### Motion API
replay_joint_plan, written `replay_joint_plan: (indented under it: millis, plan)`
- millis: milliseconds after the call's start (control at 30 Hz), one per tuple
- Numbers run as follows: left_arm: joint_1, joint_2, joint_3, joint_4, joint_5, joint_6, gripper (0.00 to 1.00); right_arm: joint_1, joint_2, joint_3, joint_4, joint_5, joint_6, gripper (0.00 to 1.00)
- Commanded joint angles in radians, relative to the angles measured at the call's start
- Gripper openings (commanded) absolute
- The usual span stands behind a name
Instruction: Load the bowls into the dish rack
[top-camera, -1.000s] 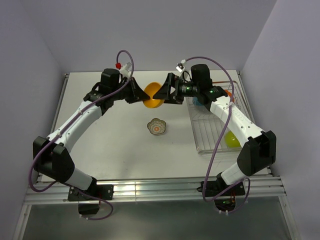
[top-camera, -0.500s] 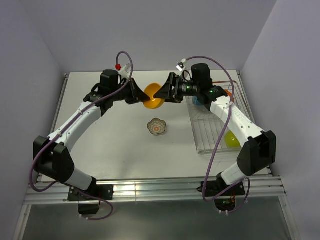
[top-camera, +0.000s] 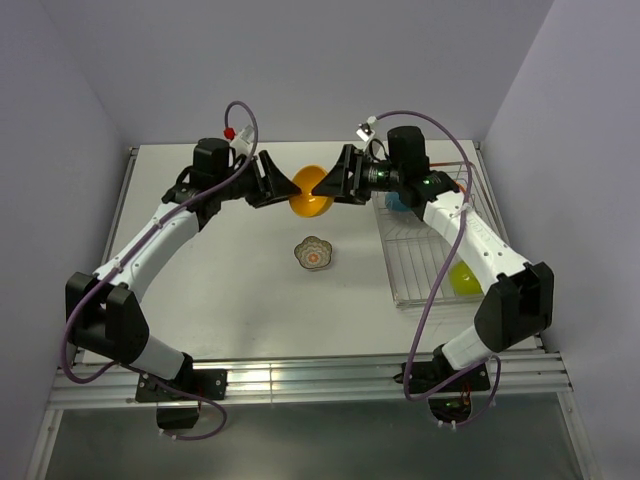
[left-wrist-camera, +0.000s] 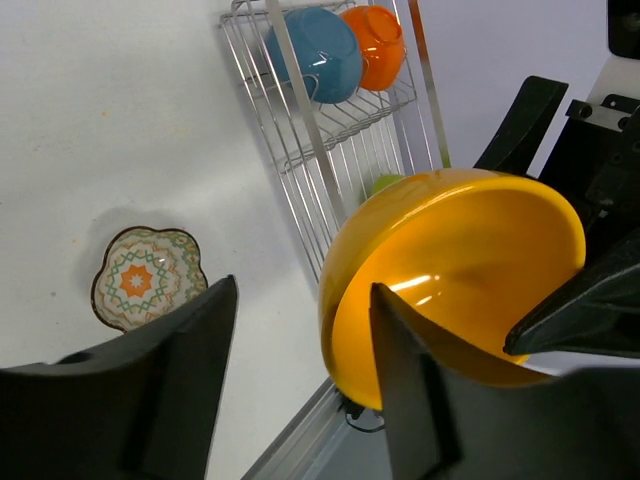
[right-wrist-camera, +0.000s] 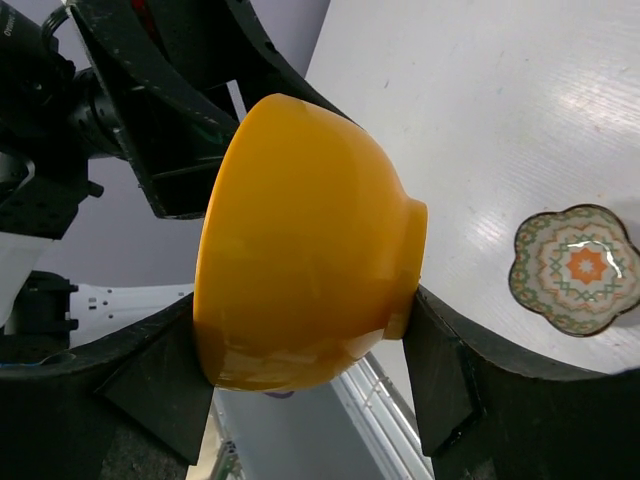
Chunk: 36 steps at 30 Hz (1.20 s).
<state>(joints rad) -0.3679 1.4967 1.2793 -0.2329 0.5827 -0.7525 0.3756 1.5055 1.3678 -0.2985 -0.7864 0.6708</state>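
The right end effector (top-camera: 336, 184) holds a yellow-orange bowl (top-camera: 309, 197) in the air over the far middle of the table (top-camera: 220, 270). The right wrist view shows the grip plainly. The bowl lies on its side between the two fingers, one against the rim edge and the other against the foot, so the jaws are spread fairly wide around it.

The left end effector (top-camera: 283, 187) faces it from the other side, just beside the bowl's open mouth, with its jaws parted to a middling width and the bowl's near wall between them, not gripped. In the left wrist view the gap between its fingers shows the bowl's near wall and some table, while the rest of the bowl sits off to one side behind the nearer finger. Whether that finger touches the rim I cannot tell.

The dish rack (top-camera: 415, 262) stands at the right side of the table, just beyond the held bowl. It carries three bowls. A blue bowl (top-camera: 398, 202) and an orange bowl (top-camera: 457, 186) sit side by side at its far end, and a green bowl (top-camera: 462, 278) sits at its near end, partly behind the right arm.

A small flowered dish (top-camera: 314, 254) rests flat on the table, near the middle and well apart from the rack — roughly below the held bowl in the top view.
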Motion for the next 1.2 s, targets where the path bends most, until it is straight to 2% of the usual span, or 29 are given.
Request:
replay_joint_plan:
  millis: [0, 67, 200, 333, 467, 633, 833, 1033, 1167]
  plan:
    - [0.006, -0.016, -0.005, 0.027, 0.025, 0.01, 0.63, -0.024, -0.074, 0.033, 0.001, -0.001, -0.062, 0.0]
    - [0.007, -0.016, 0.003, 0.012, 0.017, 0.021, 0.71, -0.038, -0.088, 0.036, -0.033, 0.012, -0.105, 0.0]
    - [0.015, -0.027, 0.021, -0.014, 0.003, 0.064, 0.78, -0.081, -0.142, 0.037, -0.126, 0.048, -0.213, 0.0]
    - [0.02, -0.039, 0.049, -0.052, -0.038, 0.12, 0.99, -0.15, -0.189, 0.034, -0.263, 0.093, -0.364, 0.0]
    - [0.021, -0.055, 0.066, -0.083, -0.086, 0.179, 0.99, -0.263, -0.231, 0.043, -0.466, 0.174, -0.581, 0.0]
    - [0.023, -0.061, 0.097, -0.121, -0.142, 0.243, 0.99, -0.377, -0.3, 0.019, -0.597, 0.321, -0.796, 0.0]
    - [0.026, -0.087, 0.074, -0.102, -0.155, 0.254, 0.99, -0.463, -0.312, -0.029, -0.669, 0.498, -0.898, 0.0]
    - [0.027, -0.09, 0.06, -0.124, -0.191, 0.286, 0.99, -0.469, -0.275, -0.078, -0.657, 0.702, -0.922, 0.0]
    - [0.032, -0.09, 0.055, -0.131, -0.201, 0.298, 0.99, -0.469, -0.272, -0.113, -0.631, 0.746, -0.929, 0.0]
